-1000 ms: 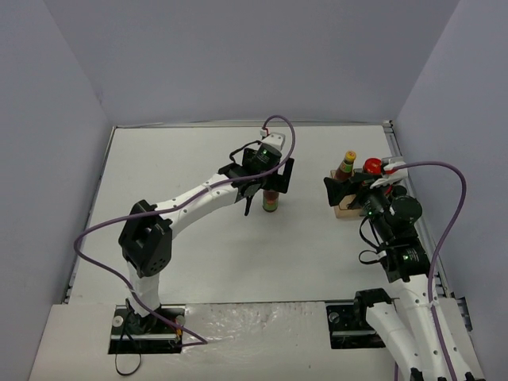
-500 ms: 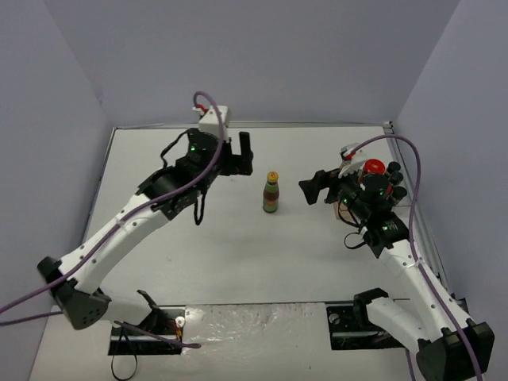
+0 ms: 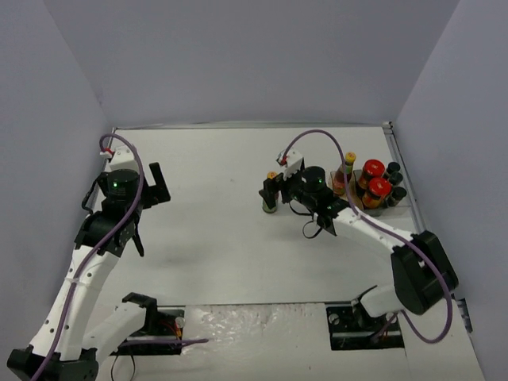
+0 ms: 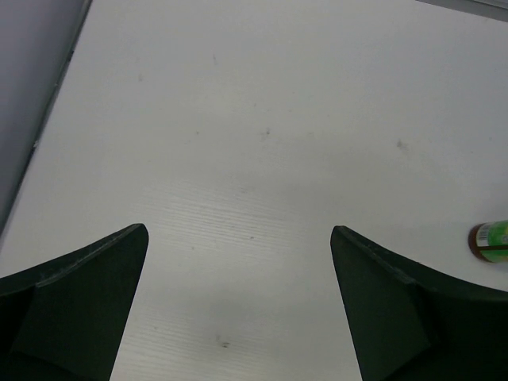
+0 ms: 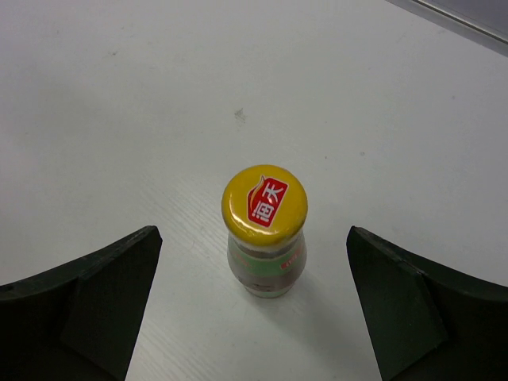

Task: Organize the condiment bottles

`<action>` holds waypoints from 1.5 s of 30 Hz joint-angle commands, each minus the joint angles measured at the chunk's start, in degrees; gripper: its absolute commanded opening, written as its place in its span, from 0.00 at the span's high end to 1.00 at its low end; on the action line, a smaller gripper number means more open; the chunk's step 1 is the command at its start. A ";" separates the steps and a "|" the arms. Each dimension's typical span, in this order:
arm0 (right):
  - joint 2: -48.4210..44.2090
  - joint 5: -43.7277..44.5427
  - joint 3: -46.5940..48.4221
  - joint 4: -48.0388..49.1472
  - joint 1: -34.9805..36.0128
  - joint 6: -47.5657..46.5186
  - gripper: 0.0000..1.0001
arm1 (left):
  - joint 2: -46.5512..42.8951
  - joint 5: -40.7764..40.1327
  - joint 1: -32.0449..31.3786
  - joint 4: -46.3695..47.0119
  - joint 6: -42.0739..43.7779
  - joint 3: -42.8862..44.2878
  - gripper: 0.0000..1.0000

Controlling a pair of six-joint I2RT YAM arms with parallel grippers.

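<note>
Bottle with a yellow cap (image 5: 264, 208) stands upright near the desk (image 3: 206, 238) centre, between the spread fingers of the right end effector (image 5: 252, 236), touching neither. Other condiment bottles (image 3: 373, 181) cluster at 3 o'clock. Left end effector (image 4: 240, 232) hangs open at 9 o'clock.

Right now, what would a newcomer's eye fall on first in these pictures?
A yellow-capped bottle stands alone mid-table, upright, with the open right gripper facing it, not touching. At the right edge, two red-lidded jars sit crowded with other bottles. The left gripper hangs open and empty far left.
</note>
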 commanded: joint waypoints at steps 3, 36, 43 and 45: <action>6.26 1.74 5.40 10.86 1.14 -2.17 0.01 | -9.46 -3.58 1.50 2.21 2.69 -5.83 0.03; -22.18 13.78 -0.75 -4.50 -13.98 -1.84 1.00 | -8.81 -3.96 1.54 1.25 3.75 -7.34 0.03; -21.91 17.84 -0.33 -3.24 -22.67 -0.17 1.00 | -8.54 -3.95 1.59 1.24 3.76 -7.31 0.03; -20.96 17.45 -0.81 -1.11 -25.12 0.39 1.00 | -8.54 -4.03 1.59 1.24 3.84 -7.39 0.03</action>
